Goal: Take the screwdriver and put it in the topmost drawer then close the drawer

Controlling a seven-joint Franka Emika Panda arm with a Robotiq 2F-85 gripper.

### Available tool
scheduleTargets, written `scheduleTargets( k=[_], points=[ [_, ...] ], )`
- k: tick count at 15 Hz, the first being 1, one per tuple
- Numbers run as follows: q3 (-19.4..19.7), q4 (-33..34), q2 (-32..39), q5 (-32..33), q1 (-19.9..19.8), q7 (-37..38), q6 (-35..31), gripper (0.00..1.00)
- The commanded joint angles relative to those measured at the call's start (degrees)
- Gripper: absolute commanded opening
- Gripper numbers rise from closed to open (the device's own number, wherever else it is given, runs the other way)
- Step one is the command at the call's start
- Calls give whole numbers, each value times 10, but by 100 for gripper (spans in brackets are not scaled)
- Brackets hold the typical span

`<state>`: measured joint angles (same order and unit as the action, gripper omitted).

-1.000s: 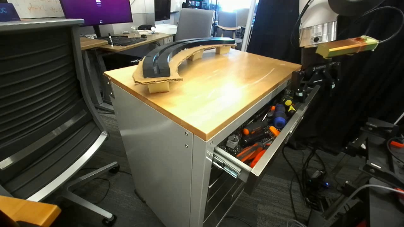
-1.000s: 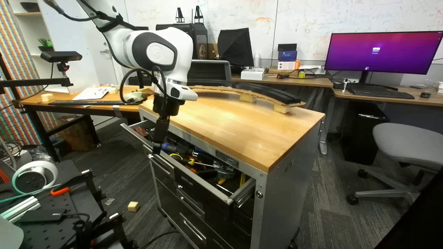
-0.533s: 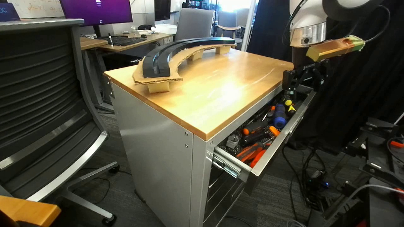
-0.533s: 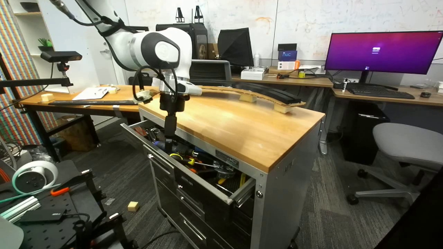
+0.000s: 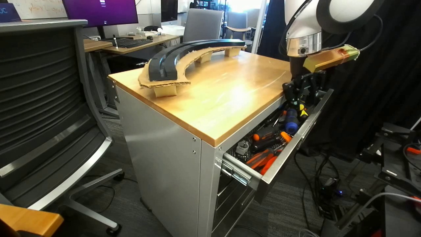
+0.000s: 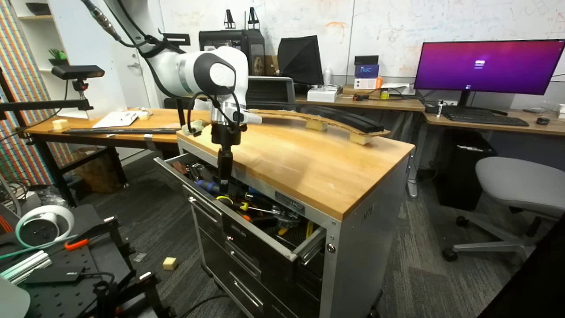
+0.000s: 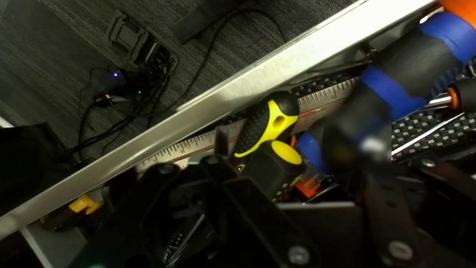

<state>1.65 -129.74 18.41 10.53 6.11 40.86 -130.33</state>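
Many tools (image 5: 265, 133) in topmost drawer (image 5: 293, 142)

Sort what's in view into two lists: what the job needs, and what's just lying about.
For the job:
topmost drawer, standing open
claw
screwdriver, though I can't tell which handle is the one meant

Just lying about:
curved black track
yellow block on the floor
keyboard

Hand (image 6: 224, 185) pointing down over open topmost drawer (image 6: 265, 238).
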Motion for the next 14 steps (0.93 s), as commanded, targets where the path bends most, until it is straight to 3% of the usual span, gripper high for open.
scheduleTargets(
  k=[1,4,7,11,12,14],
  points=[
    [18,27,23,25,13,24,-19,34],
    [30,25,26,66,25,53,-30,13],
    [37,27,27,108,32,82,-28,6],
    [33,24,25,116,28,86,-25,12],
    [26,21,17,97,21,62,-17,36],
    [22,7,-6,88,18,48,-6,38]
  ],
)
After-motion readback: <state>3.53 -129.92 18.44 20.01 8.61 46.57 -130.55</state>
